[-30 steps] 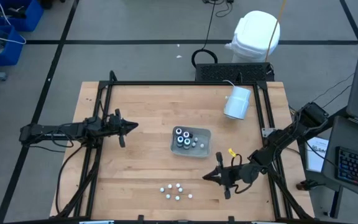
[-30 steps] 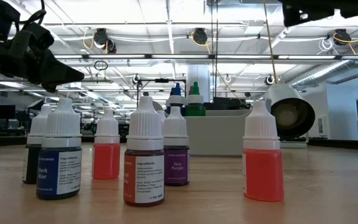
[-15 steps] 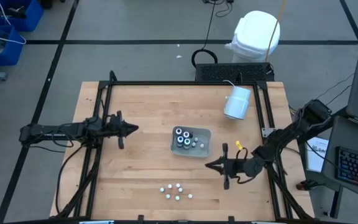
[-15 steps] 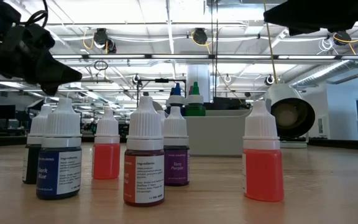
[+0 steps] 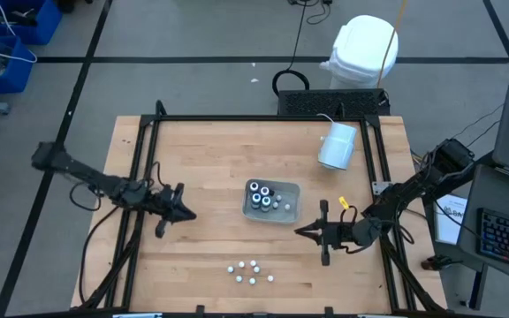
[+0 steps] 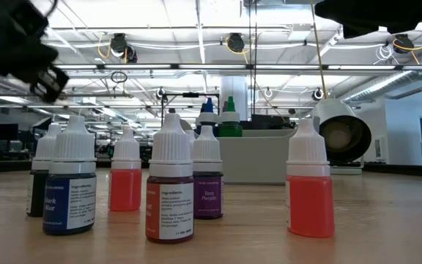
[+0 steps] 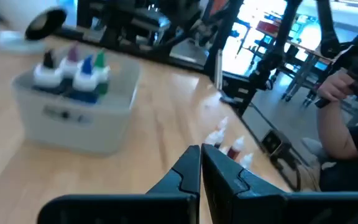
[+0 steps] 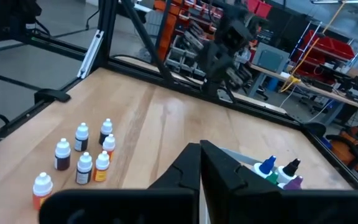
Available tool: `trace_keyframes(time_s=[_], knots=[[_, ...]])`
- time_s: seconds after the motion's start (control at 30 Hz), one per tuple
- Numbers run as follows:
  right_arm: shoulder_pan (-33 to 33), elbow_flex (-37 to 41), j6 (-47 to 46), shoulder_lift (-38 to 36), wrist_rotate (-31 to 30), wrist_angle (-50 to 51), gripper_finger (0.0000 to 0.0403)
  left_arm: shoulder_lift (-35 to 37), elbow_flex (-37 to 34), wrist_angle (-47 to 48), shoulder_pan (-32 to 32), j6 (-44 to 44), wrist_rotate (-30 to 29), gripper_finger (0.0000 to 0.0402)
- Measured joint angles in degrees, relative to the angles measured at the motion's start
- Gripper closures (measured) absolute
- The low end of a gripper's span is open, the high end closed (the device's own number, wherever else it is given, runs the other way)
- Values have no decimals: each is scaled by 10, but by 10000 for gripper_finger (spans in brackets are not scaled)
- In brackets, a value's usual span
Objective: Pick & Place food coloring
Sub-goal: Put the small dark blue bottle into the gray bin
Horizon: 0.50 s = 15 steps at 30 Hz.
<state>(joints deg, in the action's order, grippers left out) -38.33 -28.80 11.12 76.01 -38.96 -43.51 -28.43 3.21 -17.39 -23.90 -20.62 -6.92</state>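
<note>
Clear rectangular plastic tray [image 5: 272, 202] at table centre; 7 small white-capped dropper bottles [image 5: 250, 271] near the front edge, bare wood between. Left gripper [image 5: 186, 214] and right gripper [image 5: 301, 232], both pinched together and empty, flank that gap.

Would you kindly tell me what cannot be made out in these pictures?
- Low view: the clear rectangular plastic tray is half hidden by the small white-capped dropper bottles in front.
- High view: those bottles are too small to tell colours.
- Left wrist view: motion blur smears the labels on the tray's bottles.
</note>
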Motion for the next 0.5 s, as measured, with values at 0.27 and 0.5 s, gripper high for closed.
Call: trace_keyframes(time_s=[0.27, 0.5], knots=[[0, 0, -10, 0, 0, 0, 402, -255, 157, 15, -183, 19, -226, 383], [0, 0, -15, 0, 0, -1, 402, -506, 378, 162, -230, 3, -240, 383]])
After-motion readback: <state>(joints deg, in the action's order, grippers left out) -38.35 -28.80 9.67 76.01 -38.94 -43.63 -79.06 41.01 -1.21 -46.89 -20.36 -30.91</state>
